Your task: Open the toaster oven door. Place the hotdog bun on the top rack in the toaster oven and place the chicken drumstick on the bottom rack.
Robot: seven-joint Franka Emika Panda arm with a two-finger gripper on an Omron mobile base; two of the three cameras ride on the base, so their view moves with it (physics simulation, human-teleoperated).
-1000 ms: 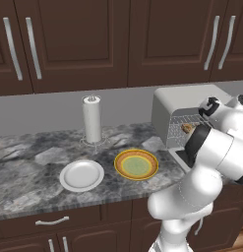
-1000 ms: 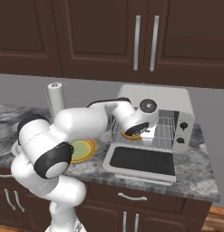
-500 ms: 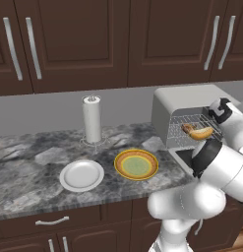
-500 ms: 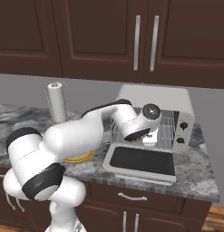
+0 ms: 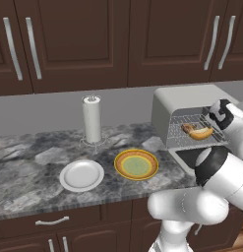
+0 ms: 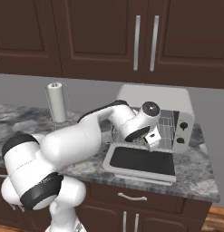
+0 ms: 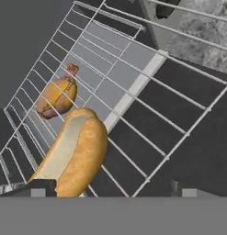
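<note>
1. The tool (image 7: 110,188) sits right at the mouth of the toaster oven (image 5: 192,106), jaws spread wide with nothing between them. In the hand view you just get its two light grey tips at the bottom edge.
2. Closest thing to it is the hotdog bun (image 7: 76,153), lying on a wire rack (image 7: 133,87) inside the oven, pale split facing up. One end reaches down next to the left fingertip, but I can't tell if they actually touch.
3. The chicken drumstick (image 7: 57,95) is a bit deeper in the oven than the bun, just beside it. In the hand view it looks like it's seen through the wires, so probably the lower rack, but I honestly can't say for sure which level each one is on.
4. From the left base view both bun (image 5: 201,133) and drumstick (image 5: 188,128) show up together in the oven opening, side by side.
5. The toaster oven door (image 6: 141,161) is fully dropped open, lying flat in front of the oven on the tabletop (image 5: 29,167), dark glass up.
6. Left of the oven on the tabletop: an orange-rimmed bowl (image 5: 136,164), then a white plate (image 5: 82,175), and a paper towel roll (image 5: 92,119) standing upright behind them.
</note>
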